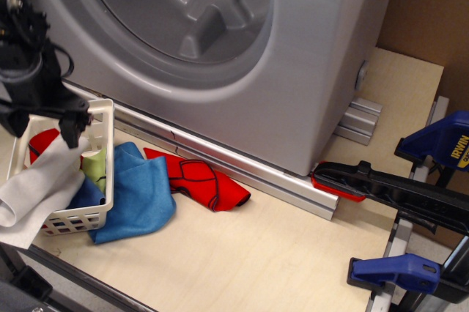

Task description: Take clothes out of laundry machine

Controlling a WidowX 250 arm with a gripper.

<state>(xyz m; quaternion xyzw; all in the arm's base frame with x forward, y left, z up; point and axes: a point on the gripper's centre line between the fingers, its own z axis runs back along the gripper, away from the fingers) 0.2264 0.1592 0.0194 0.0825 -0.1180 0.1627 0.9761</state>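
- Gripper was what we saw at about nine o'clock in the frame, black and hanging just above the white basket; one finger pointed down over the pale cloth.
- We saw its jaws standing apart with nothing between them; whether the finger tip touched the fabric we could not tell.
- We found the clothes, a plain grey-white cloth, draped over the basket's near-left rim, part inside and part spilling out toward seven o'clock, down to the table's edge.
- We noted the laundry machine filling the top of the view from ten to one o'clock, its round drum opening showing moulded ridges and no fabric in the part we could see.
- Inside the basket we also made out a red scrap, a green piece and a blue cloth beneath the pale one.
- Just beside the basket at its three o'clock lay a larger blue cloth on the wooden table, and beyond that a red cloth with black lines, against the machine's metal base rail.
- At four o'clock we saw blue clamps and a black bar fixed at the table's right edge.
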